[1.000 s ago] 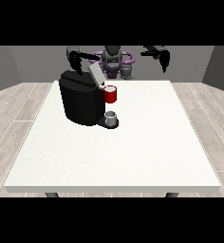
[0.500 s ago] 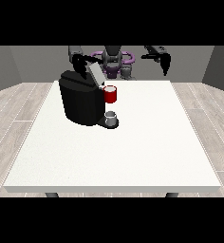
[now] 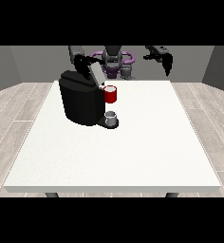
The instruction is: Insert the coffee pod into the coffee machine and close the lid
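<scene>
The black coffee machine (image 3: 81, 100) stands on the white table (image 3: 133, 152) at the back left. Its grey lid (image 3: 96, 74) is tilted up. A red thing at the machine (image 3: 110, 94) sits at its front, and a grey thing (image 3: 111, 117) rests on the base below it. The hand at the view's left (image 3: 83, 62) hovers just above the machine's top, close behind the raised lid. The hand at the view's right (image 3: 167, 62) is held high over the table's far right edge, fingers hanging down and holding nothing.
The robot's torso (image 3: 115, 62) stands behind the table's far edge. The table's white top stretches wide in front of and to the right of the machine.
The hand at the view's left has come down and to the right, closer to the raised lid. The hand at the view's right has barely shifted.
</scene>
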